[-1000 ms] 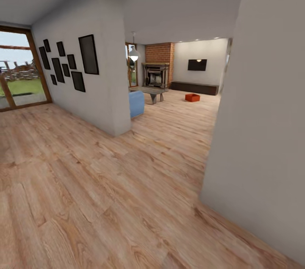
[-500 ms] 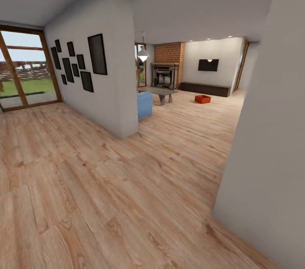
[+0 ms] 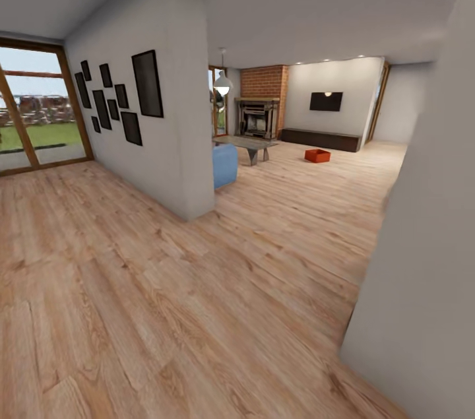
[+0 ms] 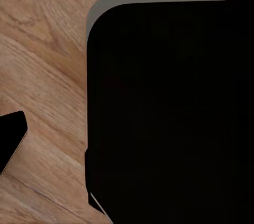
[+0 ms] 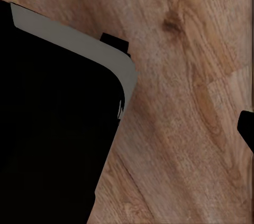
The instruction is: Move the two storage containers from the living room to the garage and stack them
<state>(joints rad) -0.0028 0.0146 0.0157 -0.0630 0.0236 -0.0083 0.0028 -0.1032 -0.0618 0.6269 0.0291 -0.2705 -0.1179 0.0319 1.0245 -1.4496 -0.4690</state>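
Observation:
One orange-red storage container point(image 3: 317, 155) sits on the light wood flooring far ahead in the living room, in front of the dark low cabinet point(image 3: 320, 139). It is small at this distance and stands apart from the furniture. Both wrist views look down on wood planks and a large black body of the robot point(image 4: 169, 107) point(image 5: 53, 128). A small dark tip point(image 4: 10, 140) shows at the edge of the left wrist view, and another dark tip point(image 5: 247, 128) at the edge of the right wrist view. Neither view shows whether the fingers are apart.
A white partition wall point(image 3: 168, 109) with black picture frames stands on the left, a blue sofa point(image 3: 225, 164) just behind it. A grey wall corner point(image 3: 422, 260) is close on the right. Beyond are a coffee table point(image 3: 247, 142), a brick fireplace point(image 3: 258, 109) and glass doors point(image 3: 33, 115).
The head view has shifted: the right wall corner takes up less of the picture and more of the living room shows. The container has not moved on the floor.

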